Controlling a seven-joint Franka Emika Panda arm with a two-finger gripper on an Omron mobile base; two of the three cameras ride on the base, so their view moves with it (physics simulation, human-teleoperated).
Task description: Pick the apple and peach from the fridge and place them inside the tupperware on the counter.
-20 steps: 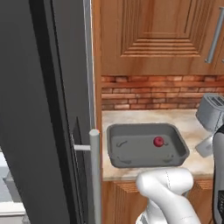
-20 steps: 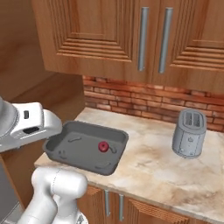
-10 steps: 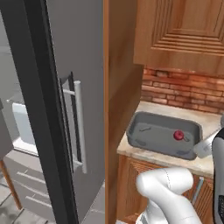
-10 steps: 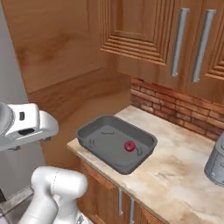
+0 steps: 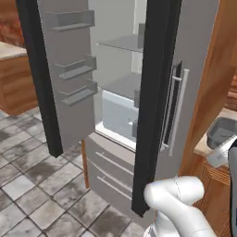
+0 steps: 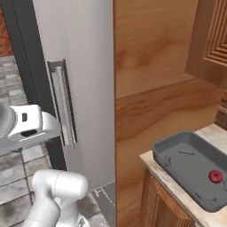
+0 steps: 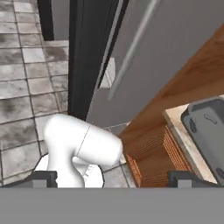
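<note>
Grey floor tiles front the open fridge (image 5: 125,92), where I face for the peach, while the apple (image 6: 216,176) already sits in the tub (image 6: 177,153) on the bench (image 6: 153,165); my fingers are wide open and empty.

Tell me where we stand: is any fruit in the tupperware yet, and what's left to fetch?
Done: the apple lies inside the tupperware on the counter. In hand: nothing that I can see; the gripper is empty, fingertips wide apart, facing the fridge, whose left door stands open. Left: the peach, which I cannot spot on the visible shelves, has to be found, picked and placed beside the apple.
</note>
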